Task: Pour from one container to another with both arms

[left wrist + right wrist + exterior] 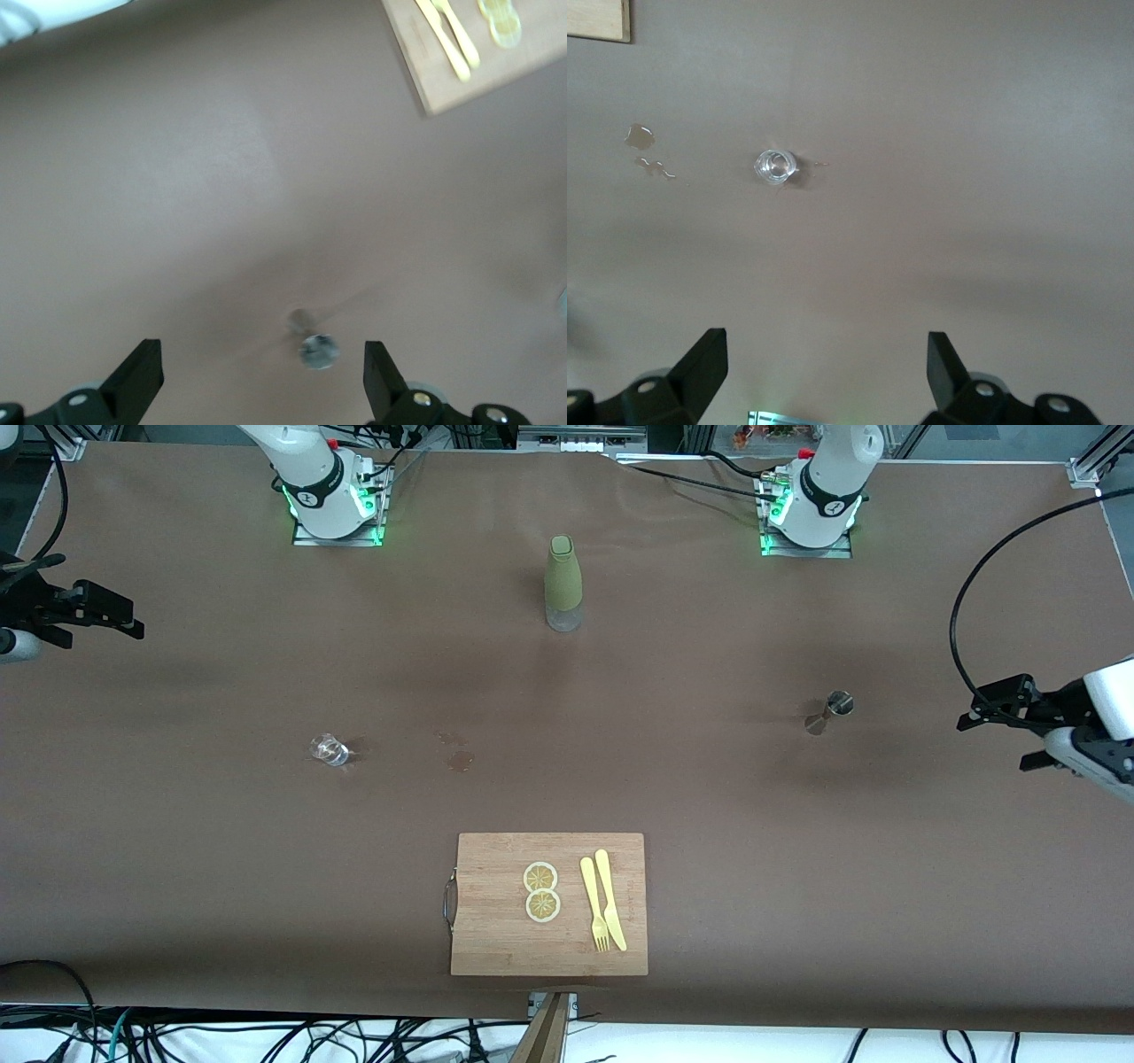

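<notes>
Brown tabletop: left gripper (257, 376) fingers wide over jigger (317, 351); right gripper (824, 372) fingers wide over tumbler (775, 166).

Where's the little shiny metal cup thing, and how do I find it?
Start at the tall olive-green bottle, then look nearer the front camera, toward the left arm's end of the table. The jigger stands alone there: tiny, silver, pinched at the waist like an hourglass, unlike the clear glass tumbler.

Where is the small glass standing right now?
In the front view the small glass stands upright on the table toward the right arm's end, beside a wet spot, farther from the camera than the cutting board.
</notes>
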{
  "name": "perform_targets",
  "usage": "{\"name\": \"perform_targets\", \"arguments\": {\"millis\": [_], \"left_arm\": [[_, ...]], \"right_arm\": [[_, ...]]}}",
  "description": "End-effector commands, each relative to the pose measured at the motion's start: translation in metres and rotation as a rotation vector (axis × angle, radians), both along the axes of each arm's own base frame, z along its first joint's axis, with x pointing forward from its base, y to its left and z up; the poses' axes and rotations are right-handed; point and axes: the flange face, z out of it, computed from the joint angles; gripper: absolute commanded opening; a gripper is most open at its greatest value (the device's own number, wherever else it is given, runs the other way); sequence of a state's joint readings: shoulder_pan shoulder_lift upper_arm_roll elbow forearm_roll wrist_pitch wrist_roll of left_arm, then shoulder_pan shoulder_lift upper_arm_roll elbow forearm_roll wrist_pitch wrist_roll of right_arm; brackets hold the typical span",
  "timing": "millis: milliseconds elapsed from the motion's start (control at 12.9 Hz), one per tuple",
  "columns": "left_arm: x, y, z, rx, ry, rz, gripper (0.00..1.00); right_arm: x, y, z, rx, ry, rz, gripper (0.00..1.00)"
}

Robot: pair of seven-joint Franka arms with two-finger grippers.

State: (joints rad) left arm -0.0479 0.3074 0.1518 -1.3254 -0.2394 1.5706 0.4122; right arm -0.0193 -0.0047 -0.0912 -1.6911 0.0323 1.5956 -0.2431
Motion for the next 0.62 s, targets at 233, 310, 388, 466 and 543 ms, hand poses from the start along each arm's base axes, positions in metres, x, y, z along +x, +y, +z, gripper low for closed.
{"name": "perform_targets", "arguments": {"millis": [233, 310, 388, 466, 543], "left_arm": [[-0.038, -0.028, 0.045, 0.114, 0.109, 0.307, 1.00], [-0.046, -0.032, 0.053, 0.141, 0.112, 0.295, 1.00], [-0.054, -0.040, 0.060, 0.179, 0.113, 0.277, 1.00], [-0.059, -0.048, 0.066, 0.197, 0.110, 0.267, 1.00], [-0.062, -0.054, 0.066, 0.207, 0.122, 0.259, 1.00]], "right_arm": [[-0.004, 0.013, 0.010, -0.021, -0.009, -0.041, 1.00], [-0.002, 0.017, 0.011, -0.026, -0.016, -0.052, 1.00], [0.000, 0.019, 0.013, -0.026, -0.034, -0.051, 1.00], [0.002, 0.023, 0.015, -0.029, -0.052, -0.050, 1.00], [0.002, 0.030, 0.016, -0.036, -0.052, -0.057, 1.00]]}}
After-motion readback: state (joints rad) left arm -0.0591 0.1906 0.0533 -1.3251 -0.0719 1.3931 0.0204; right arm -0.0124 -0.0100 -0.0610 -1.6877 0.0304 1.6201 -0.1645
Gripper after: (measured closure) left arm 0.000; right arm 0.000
